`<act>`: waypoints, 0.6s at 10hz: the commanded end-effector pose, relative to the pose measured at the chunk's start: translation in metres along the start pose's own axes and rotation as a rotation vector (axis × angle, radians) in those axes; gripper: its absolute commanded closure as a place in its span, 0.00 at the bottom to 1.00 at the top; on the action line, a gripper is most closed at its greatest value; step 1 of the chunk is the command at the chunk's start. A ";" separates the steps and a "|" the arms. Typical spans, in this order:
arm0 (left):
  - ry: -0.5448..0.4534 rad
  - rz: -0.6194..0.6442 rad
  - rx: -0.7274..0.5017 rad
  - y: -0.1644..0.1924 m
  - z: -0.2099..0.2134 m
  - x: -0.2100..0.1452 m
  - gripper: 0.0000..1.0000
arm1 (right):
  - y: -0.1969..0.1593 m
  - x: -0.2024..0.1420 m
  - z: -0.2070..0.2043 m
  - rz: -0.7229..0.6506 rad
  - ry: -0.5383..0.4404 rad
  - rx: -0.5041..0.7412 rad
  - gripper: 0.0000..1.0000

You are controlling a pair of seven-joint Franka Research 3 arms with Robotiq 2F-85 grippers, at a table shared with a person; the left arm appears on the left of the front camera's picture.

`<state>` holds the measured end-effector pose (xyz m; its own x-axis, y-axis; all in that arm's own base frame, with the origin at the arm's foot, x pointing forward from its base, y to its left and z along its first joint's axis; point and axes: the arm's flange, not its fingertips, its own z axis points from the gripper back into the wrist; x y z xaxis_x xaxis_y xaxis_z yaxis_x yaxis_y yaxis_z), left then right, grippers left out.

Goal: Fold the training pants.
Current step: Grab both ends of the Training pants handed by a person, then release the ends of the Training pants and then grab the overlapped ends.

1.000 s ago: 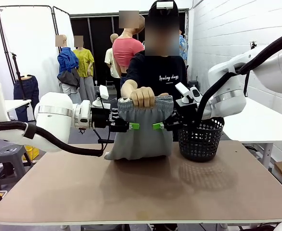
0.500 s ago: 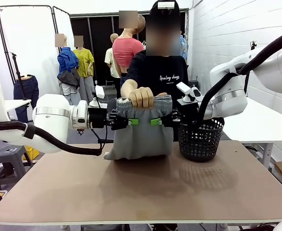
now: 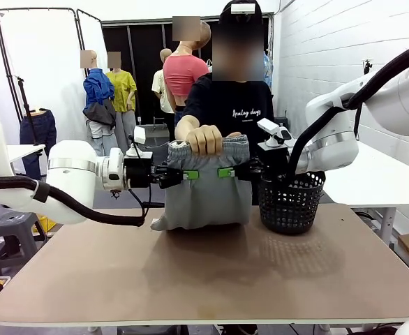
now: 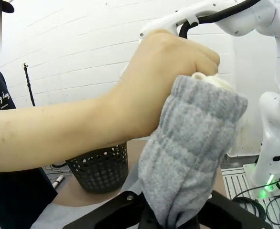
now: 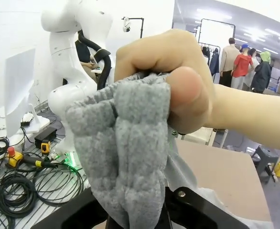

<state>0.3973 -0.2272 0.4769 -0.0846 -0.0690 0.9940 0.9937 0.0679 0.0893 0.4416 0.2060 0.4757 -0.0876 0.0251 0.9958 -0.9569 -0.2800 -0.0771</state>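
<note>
The training pants (image 3: 204, 199) hang over the table's (image 3: 204, 279) far edge, their waistband bunched in the person's clenched hand (image 3: 206, 139). The left gripper (image 3: 190, 175) and right gripper (image 3: 225, 172) each pinch cloth just below. If either thin pinch slips, 1 side will likely sag. The black mesh basket (image 3: 292, 202) stands just right of the pants; I cannot tell its contents.

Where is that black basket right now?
In the front view, the black mesh basket stands on the table, right of centre at the far side, beside the hanging training pants.
</note>
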 end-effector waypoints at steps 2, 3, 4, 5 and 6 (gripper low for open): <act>0.000 0.000 0.000 0.000 0.000 0.000 1.00 | 0.000 0.000 0.000 0.000 0.000 0.000 1.00; 0.000 0.000 0.000 0.000 0.000 0.000 1.00 | 0.000 0.000 0.000 0.000 0.000 0.000 1.00; 0.000 0.000 0.000 0.000 0.000 0.000 1.00 | 0.000 0.000 0.000 0.000 0.000 0.000 1.00; 0.000 0.000 0.000 0.000 0.000 0.000 1.00 | 0.000 0.000 0.000 0.000 0.000 0.000 1.00; 0.000 0.000 0.000 0.000 0.000 0.000 1.00 | 0.000 0.000 0.000 0.000 0.000 0.000 1.00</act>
<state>0.3977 -0.2266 0.4751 -0.0815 -0.0707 0.9942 0.9940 0.0666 0.0862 0.4443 0.2077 0.4756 -0.0781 0.0407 0.9961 -0.9599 -0.2728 -0.0641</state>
